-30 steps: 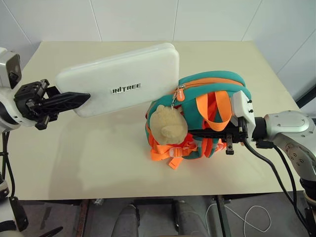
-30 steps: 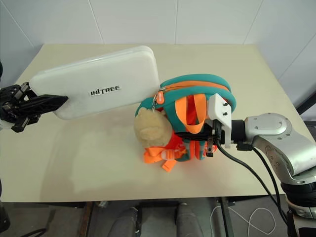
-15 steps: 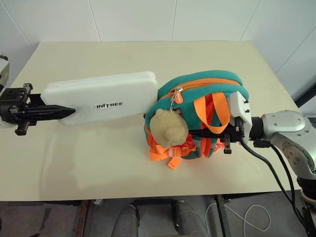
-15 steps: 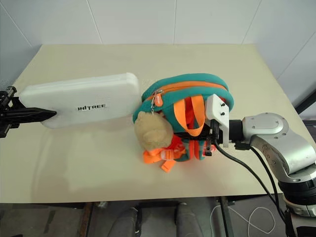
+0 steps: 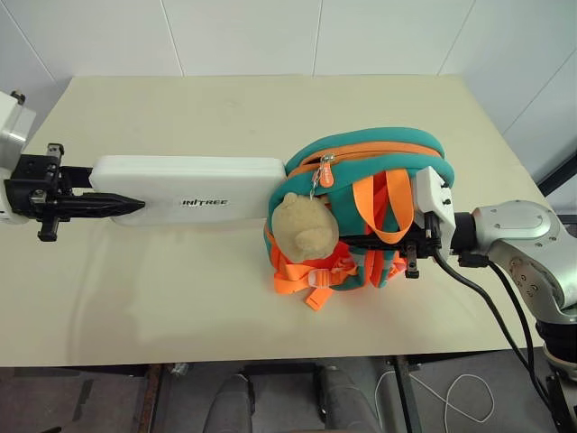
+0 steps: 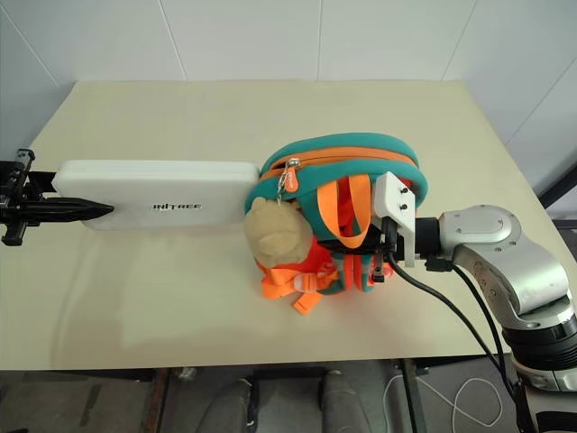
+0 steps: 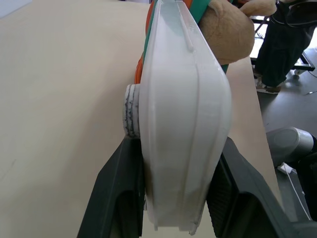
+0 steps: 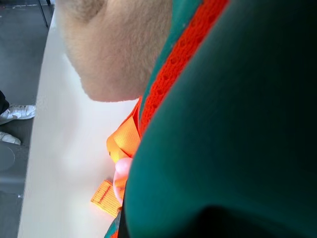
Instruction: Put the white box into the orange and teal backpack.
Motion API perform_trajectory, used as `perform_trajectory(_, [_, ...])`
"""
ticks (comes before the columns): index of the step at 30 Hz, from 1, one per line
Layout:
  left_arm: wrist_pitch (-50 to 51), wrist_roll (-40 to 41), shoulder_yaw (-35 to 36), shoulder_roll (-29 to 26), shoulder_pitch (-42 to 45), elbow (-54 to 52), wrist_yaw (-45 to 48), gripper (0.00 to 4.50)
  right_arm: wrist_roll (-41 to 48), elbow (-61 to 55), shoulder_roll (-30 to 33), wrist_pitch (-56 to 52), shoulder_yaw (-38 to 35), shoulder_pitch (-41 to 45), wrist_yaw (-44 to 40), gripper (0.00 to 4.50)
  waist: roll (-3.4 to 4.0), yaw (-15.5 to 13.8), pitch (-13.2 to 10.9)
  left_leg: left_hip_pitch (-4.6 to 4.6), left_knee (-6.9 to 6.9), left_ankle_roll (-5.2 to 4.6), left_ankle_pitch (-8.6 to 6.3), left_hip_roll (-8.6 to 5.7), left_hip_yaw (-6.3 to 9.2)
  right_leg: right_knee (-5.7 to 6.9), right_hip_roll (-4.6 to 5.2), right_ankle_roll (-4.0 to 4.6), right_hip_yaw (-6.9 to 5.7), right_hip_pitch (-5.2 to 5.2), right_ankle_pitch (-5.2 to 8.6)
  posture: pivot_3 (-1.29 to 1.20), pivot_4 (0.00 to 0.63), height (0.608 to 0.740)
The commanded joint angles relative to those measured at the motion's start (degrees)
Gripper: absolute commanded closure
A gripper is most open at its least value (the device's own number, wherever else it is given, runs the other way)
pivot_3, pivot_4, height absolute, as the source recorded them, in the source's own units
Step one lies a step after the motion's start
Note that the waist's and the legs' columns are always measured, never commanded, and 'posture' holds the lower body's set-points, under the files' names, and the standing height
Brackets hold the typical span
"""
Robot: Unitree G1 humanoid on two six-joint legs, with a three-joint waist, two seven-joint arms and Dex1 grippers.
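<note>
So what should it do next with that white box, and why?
Probably push the white box lengthwise toward the backpack. The left gripper has its jaws clamped on the box's near end, and the far end already meets the backpack's teal rim beside the bear charm. The right gripper holds the backpack on the table.

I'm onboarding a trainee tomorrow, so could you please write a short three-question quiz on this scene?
1. True or false: the left end effector holds the white box by one end.
2. The box's far end is: A) lying flat on the table, B) at the backpack opening, C) fully inside.
3. Which toy hangs from the backpack's zipper?

Key: 1 true; 2 B; 3 a tan plush bear.
</note>
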State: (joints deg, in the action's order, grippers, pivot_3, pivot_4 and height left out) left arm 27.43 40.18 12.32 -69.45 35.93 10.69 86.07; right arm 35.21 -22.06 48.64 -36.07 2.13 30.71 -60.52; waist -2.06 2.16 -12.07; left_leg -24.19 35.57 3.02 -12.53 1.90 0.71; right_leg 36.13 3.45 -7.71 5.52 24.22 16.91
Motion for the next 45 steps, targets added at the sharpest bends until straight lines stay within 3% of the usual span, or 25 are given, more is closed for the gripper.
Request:
perform_trajectory(1, [-0.14, 2.30, 0.62, -0.88, 3.47, -4.78, 6.15, 3.26, -0.60, -0.47, -0.09, 0.19, -0.29, 0.07, 0.02, 4.50, -0.01, -0.03, 0.00, -0.01, 0.01, 0.00, 0.00, 0.00, 0.00, 0.00, 0.00, 0.00, 0.00, 0.00, 0.00, 0.00, 0.150, 0.740])
perform_trajectory(13, [6.87, 3.67, -1.31, -0.23, 8.34, -13.38, 2.27, 3.26, -1.37, -0.08, -0.17, 0.26, 0.16, 0.04, 0.05, 4.50, 0.00, 0.45, 0.00, 0.00, 0.10, 0.00, 0.00, 0.01, 0.00, 0.15, -0.03, -0.06, 0.01, 0.00, -0.03, 0.00, 0.150, 0.740])
perform_trajectory(27, [10.39, -8.47, -11.18, 3.61, 13.66, -16.20, -10.03, 3.26, -2.44, 0.27, -0.36, 0.38, 0.21, 0.42, 0.14, 4.50, -0.01, 0.99, 0.00, 0.01, 0.52, -0.05, 0.02, 0.00, 0.02, 0.49, -0.08, -0.06, 0.10, -0.03, -0.02, 0.00, 0.150, 0.740])
perform_trajectory(30, [13.08, -9.62, -13.45, 6.51, 16.42, -16.45, -13.24, 3.26, -2.77, 0.43, -0.54, 0.43, 0.28, 0.46, 0.18, 4.50, -0.02, 0.93, -0.01, 0.01, 0.52, -0.06, 0.03, 0.00, 0.02, 0.49, -0.09, -0.06, 0.10, -0.03, -0.02, 0.00, 0.150, 0.740])
perform_trajectory(34, [18.24, -7.35, -14.44, 15.77, 20.15, -17.01, -19.18, 3.27, -3.23, 0.67, -1.01, 0.54, 0.52, 0.71, 0.22, 4.50, -0.02, 0.47, -0.01, 0.00, 0.57, -0.08, 0.04, -0.03, 0.09, 0.51, -0.10, -0.16, 0.10, -0.09, -0.08, 0.00, 0.150, 0.740])
perform_trajectory(45, [26.88, -6.32, -17.32, 32.47, 20.71, -18.48, -28.84, 3.27, -3.65, 0.55, -1.77, 0.39, 0.44, 0.95, 0.77, 4.50, -0.02, 0.30, -0.01, 0.01, 0.60, -0.08, 0.05, -0.06, 0.20, 0.58, -0.14, -0.27, 0.14, -0.15, -0.14, 0.00, 0.150, 0.740])
